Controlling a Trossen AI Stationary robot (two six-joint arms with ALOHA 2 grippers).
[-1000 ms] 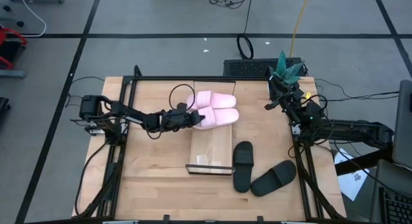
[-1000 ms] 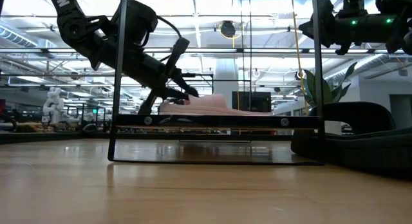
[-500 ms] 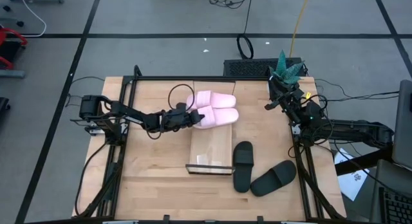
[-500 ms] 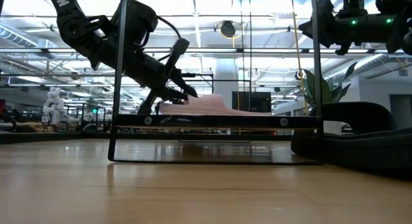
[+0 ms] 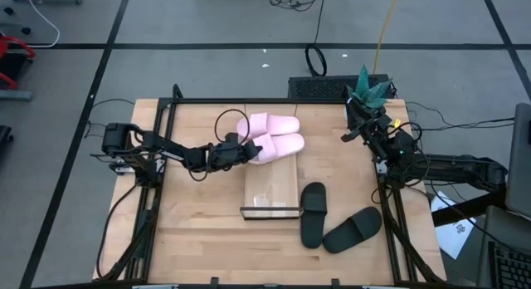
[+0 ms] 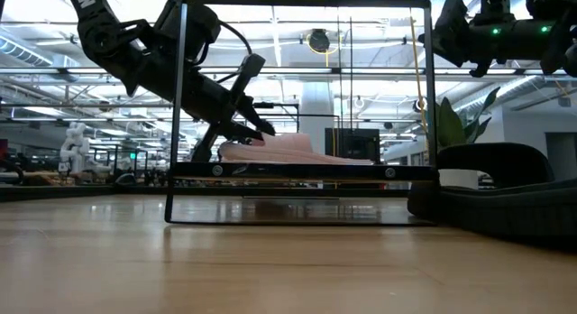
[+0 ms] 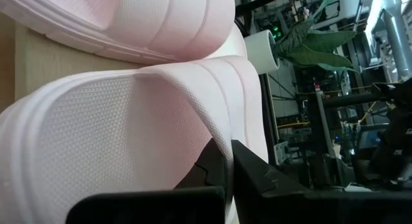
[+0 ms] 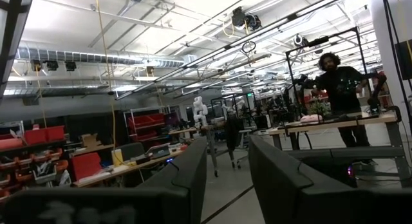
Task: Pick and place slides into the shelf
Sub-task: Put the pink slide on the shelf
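Left gripper: reached in from the table's left edge, fingers pinched on the strap at the toe end of the nearer pink slide. In the left wrist view the dark fingertips were clamped on that slide's pink edge.

Second pink slide: lay just beyond the gripped one, side by side and touching it, on the far end of the shelf.

Shelf: light wood planks ran from under the left gripper toward the table's near edge; black wire frame stood at its near end in the low view, with the pink slides seen resting on the planks behind it.

Black slides: off the shelf, on the table, well to the right of the left gripper. One lay just beside the shelf's near end; the other lay angled, touching it.

Right gripper: held raised at the table's far right corner, beside a green plant; fingers spread, nothing between them.
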